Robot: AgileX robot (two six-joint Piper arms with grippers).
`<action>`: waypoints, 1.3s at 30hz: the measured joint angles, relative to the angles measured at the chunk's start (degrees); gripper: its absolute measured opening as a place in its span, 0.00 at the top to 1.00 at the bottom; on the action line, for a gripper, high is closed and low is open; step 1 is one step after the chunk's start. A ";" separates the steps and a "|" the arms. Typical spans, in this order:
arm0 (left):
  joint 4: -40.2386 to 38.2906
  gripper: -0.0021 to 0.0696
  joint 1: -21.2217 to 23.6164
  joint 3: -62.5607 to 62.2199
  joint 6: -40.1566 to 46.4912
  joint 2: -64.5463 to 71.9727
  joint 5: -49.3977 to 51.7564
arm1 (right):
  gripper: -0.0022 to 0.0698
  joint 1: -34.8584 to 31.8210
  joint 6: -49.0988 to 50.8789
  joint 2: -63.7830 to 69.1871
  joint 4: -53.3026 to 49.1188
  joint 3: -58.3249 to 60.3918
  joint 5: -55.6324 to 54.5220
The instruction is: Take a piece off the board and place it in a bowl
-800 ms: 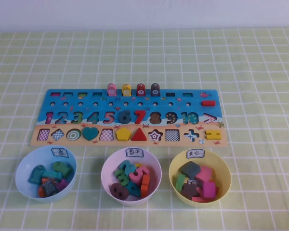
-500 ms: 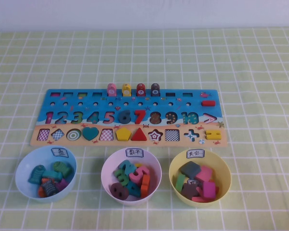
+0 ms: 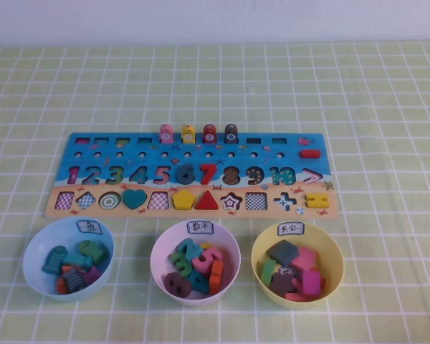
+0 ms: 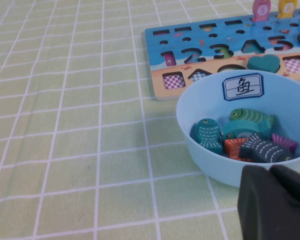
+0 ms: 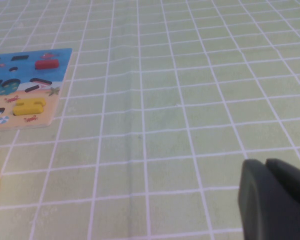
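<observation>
Worktop: green cloth (image 3: pixel 387 107) with a white grid, under a pale wall at the far edge.
Piece: pink peg (image 3: pixel 166 133) stands upright in the board's far row, leftmost of four pegs, untouched by any gripper.
Neighbours: yellow peg (image 3: pixel 188 133) just beside it, then red peg (image 3: pixel 210 133), then a dark peg (image 3: pixel 231 132), all upright.
Board: board (image 3: pixel 93 154) lies flat at mid worktop, long side across the high view; numbers along its blue part, shapes in its tan strip.
Bowl: blue bowl (image 3: pixel 36 276) sits on the near side of the board's left end, close to its edge, labelled on the far rim; fish pieces (image 4: pixel 250 135) lie inside.
Other bowls: pink bowl (image 3: pixel 161 251) with number pieces in the middle, yellow bowl (image 3: pixel 333 276) with mixed blocks on the right, all three in a row, apart from each other.
Left gripper: left gripper (image 4: pixel 275 202) shows as dark fingers close together just beside the blue bowl's near wall, holding nothing.
Right gripper: right gripper (image 5: pixel 275 200) shows as dark fingers close together over bare cloth, well right of the board's end, holding nothing.
</observation>
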 joint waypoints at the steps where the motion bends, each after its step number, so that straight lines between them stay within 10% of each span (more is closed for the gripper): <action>1: 0.00 0.98 0.00 0.00 0.00 0.00 0.00 | 0.99 0.00 0.00 0.00 0.00 0.00 0.00; 39: 10.56 0.98 0.00 0.00 0.00 0.00 0.11 | 0.99 0.00 0.00 0.00 0.00 0.00 0.00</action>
